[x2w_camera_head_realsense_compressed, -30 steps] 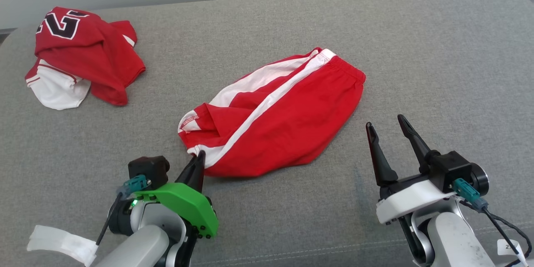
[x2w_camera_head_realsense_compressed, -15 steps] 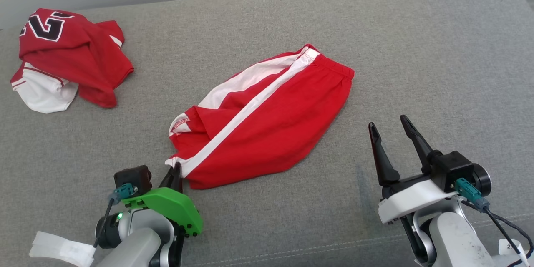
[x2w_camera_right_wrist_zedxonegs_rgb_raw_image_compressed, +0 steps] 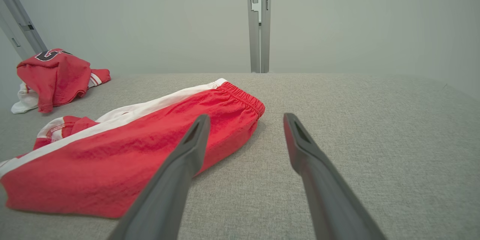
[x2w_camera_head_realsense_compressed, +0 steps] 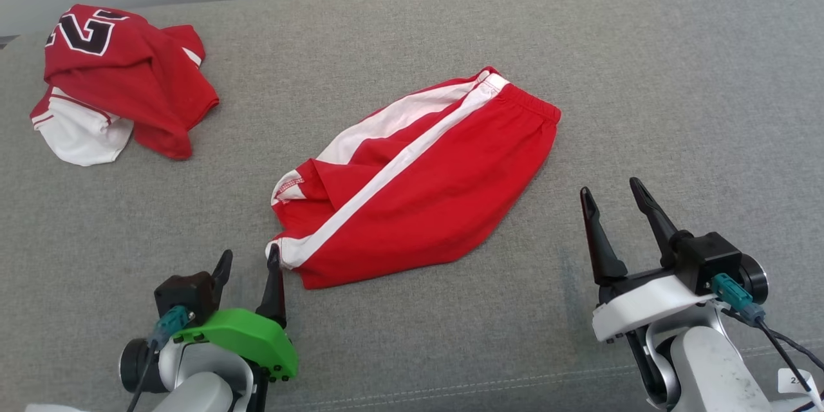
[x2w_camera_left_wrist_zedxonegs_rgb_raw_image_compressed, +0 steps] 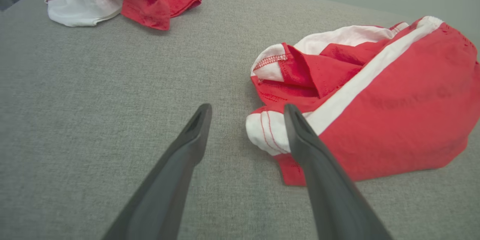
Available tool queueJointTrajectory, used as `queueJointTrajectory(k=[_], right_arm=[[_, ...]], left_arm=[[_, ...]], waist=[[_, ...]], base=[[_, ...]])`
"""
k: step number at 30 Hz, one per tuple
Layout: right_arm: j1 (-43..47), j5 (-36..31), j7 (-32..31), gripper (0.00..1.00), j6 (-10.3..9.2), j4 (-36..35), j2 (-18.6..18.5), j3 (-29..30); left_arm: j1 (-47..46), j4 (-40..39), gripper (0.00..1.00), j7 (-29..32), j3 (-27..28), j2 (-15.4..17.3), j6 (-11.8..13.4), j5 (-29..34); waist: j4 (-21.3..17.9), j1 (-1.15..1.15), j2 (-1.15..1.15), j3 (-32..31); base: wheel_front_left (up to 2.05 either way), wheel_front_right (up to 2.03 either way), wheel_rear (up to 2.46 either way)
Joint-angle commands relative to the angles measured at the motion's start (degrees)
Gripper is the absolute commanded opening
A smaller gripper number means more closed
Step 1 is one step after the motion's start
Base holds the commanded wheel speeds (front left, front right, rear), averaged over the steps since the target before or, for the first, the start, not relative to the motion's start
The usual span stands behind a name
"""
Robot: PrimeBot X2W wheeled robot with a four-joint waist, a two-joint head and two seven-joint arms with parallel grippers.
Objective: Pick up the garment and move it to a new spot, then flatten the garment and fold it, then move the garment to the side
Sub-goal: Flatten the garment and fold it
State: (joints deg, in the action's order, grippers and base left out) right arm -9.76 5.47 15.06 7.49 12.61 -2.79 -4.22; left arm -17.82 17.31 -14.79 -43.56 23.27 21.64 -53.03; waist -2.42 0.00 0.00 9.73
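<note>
jersey [x2w_camera_head_realsense_compressed: 122,77] first, at the far left: a crumpled red and white top lies on the grey cushion [x2w_camera_head_realsense_compressed: 676,77], well apart from the work. we treat it as not part of this step.

left gripper [x2w_camera_head_realsense_compressed: 251,251] comes next, low and near. its jaws stand wide apart with nothing between them. the inner finger sits just beside the white hem corner [x2w_camera_head_realsense_compressed: 286,252] of the shorts [x2w_camera_head_realsense_compressed: 425,180]; in the left wrist view that finger overlaps the corner, and we cannot tell whether it touches.

the shorts lie mid-cushion, mostly flat, with a bunched fold at the hem end. the long axis runs diagonally, from the hem corner at near left to the waistband [x2w_camera_head_realsense_compressed: 531,103] at far right.

right gripper [x2w_camera_head_realsense_compressed: 609,187] hovers at the right, its jaws equally wide and holding nothing. it stands apart from the cloth, and the waistband lies ahead of it and to its left.

we judge the left arm nearer to the garment. flattening likely calls for one grip at each end of the axis, so the right arm has the longer reach.
</note>
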Motion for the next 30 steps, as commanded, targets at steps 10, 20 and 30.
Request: queueJointTrajectory(k=[10, 20, 30], right_arm=[[-1.7, -0.9, 0.2, 1.00, 0.00, -0.3, -0.2, 1.3], [-2.6, -1.5, 0.2, 1.00, 0.00, -1.0, -0.2, 1.8], [-0.2, -0.2, 0.2, 1.00, 0.00, -0.5, -0.2, 0.0]], left_arm=[[8.9, -10.4, 1.00, -0.4, 8.8, -0.2, 0.2, 8.8], [18.7, -14.3, 1.00, -0.3, 19.7, -3.9, -3.6, 15.6], [26.4, -14.4, 1.00, -0.3, 29.4, -9.1, -9.3, 22.4]], waist=[[0.6, 0.00, 0.00, -0.8], [-0.6, 0.00, 0.00, -3.9], [-1.7, 0.00, 0.00, -8.5]], base=[[0.00, 0.00, 0.00], [0.00, 0.00, 0.00], [0.00, 0.00, 0.00]])
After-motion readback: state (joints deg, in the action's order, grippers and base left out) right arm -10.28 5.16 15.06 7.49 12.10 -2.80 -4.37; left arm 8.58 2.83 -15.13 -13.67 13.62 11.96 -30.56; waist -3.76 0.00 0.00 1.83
